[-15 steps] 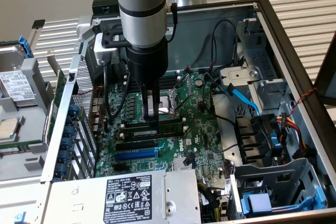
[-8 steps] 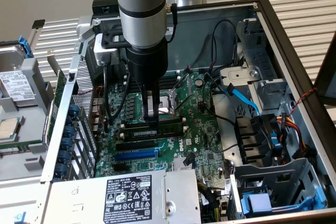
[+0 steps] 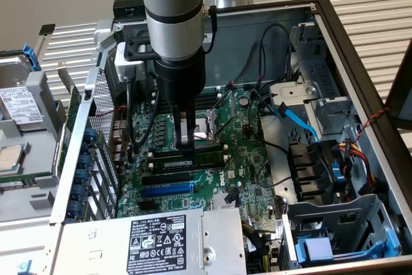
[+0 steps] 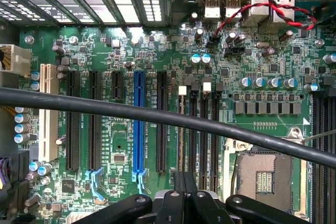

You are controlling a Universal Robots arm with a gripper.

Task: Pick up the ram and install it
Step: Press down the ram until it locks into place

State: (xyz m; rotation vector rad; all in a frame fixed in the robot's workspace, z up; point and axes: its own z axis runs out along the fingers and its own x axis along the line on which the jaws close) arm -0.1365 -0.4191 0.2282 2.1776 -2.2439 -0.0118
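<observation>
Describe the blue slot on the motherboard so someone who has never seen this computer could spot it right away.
Look into the open computer case at the green motherboard on its floor. Near the labelled power supply runs a row of long parallel slots. The blue slot is the only blue one, the others being black except one cream-white one.

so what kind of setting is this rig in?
Looks like a PC assembly or repair bench, not a home. An opened desktop case lies on its side with the green motherboard exposed, a power supply in it, and a loose hard drive beside it.
</observation>
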